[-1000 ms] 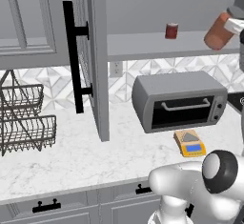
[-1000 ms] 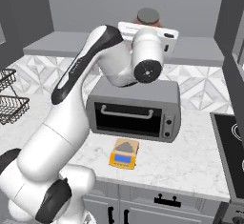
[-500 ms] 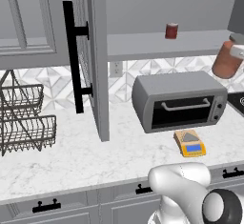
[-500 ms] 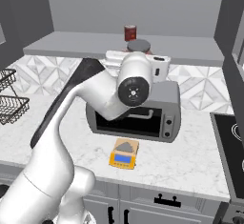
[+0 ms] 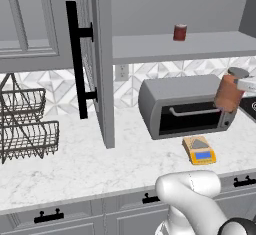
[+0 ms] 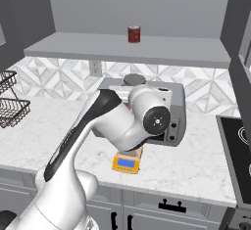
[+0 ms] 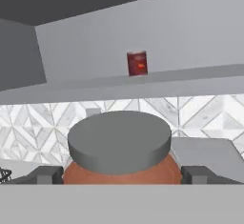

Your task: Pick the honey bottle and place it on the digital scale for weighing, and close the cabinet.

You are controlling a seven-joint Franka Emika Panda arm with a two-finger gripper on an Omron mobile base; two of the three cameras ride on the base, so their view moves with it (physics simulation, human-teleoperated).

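The honey bottle [image 5: 228,93], a reddish-brown jar with a grey lid, hangs tilted in the air in front of the toaster oven's right end. My gripper [image 5: 242,84] is shut on it near the top. In the hand view the honey bottle [image 7: 119,144] sits between my two dark fingertips [image 7: 48,175]. The yellow digital scale [image 5: 199,150] lies on the counter below and to the left of the jar. From the right base view my arm covers most of the jar, above the digital scale [image 6: 126,163]. The cabinet door [image 5: 102,64] stands open, edge-on, with its black handle [image 5: 75,59].
A grey toaster oven [image 5: 182,106] stands behind the scale. A small dark-red can [image 5: 180,32] sits on the open shelf above it. A wire dish rack [image 5: 25,124] is at the far left. A black stove top [image 6: 238,143] lies to the right.
The arm has carried the honey bottle down from shelf height to the level of the toaster oven. The hand has turned with it. The grip has held.
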